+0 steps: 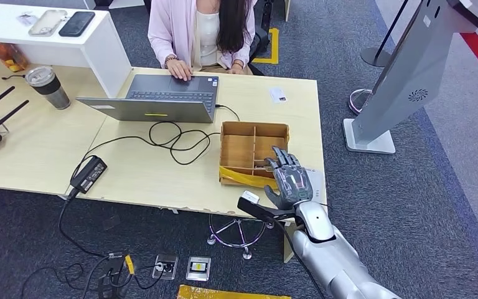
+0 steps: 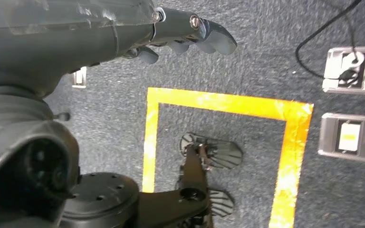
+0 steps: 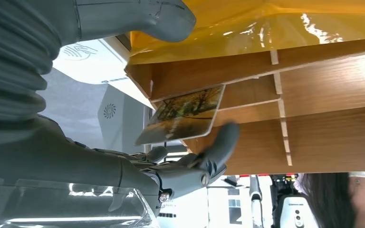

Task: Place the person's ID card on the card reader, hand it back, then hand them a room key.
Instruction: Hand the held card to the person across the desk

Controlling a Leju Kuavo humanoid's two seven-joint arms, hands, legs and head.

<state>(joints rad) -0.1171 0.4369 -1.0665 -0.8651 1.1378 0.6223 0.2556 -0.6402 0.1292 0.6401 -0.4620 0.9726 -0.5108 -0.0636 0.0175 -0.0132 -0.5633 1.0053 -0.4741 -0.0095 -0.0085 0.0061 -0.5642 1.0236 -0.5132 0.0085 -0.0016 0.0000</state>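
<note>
My right hand (image 1: 289, 177) reaches into the near right compartment of a wooden divided box (image 1: 236, 134) on the desk's right side. In the right wrist view a room key card (image 3: 185, 114) printed with a tree picture leans tilted against the box (image 3: 337, 133). One of my fingers (image 3: 221, 142) touches its edge, while the thumb (image 3: 161, 19) stays well apart from it. A white card reader (image 3: 90, 57) lies just beside the box. A white ID card (image 1: 277, 94) lies on the desk near the person (image 1: 199, 31). My left hand (image 2: 123, 33) hangs over the floor, holding nothing.
An open laptop (image 1: 162, 99) sits before the person, with black cables (image 1: 174, 140) and a power adapter (image 1: 88, 173) across the desk. A cup (image 1: 48, 87) stands at the left. A grey kiosk stand (image 1: 404, 75) rises to the right of the desk.
</note>
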